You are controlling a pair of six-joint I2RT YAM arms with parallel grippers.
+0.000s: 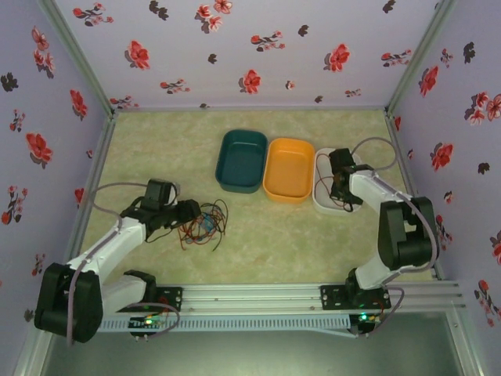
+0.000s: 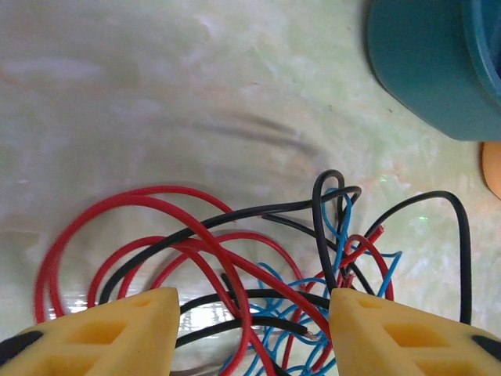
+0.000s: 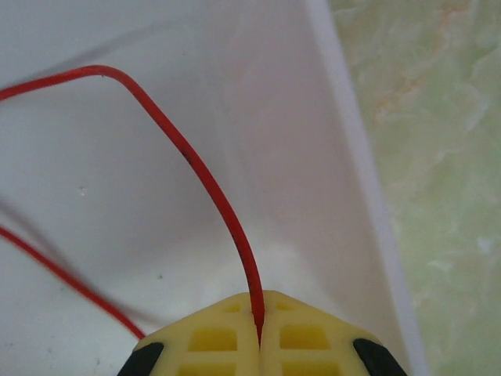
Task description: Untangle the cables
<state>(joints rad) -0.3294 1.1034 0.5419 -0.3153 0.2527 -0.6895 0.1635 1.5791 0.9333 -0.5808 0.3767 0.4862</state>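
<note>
The table offers open room below the trays. In the white tray, centre right, the right gripper is clamped on a red cable. The left gripper, jaws apart, straddles the cables at lower left, near the teal tray: light, limp, likely snagging; a free outer loop looks the best hold.

My left fingers and right fingers are matt yellow plastic, faintly grainy. The cables have smooth, slightly shiny plastic sheathing, as does the red wire. The white tray is smooth satin plastic and the teal tray is matt plastic. The table is smooth with a soft sheen. The rail is dull metal.
</note>
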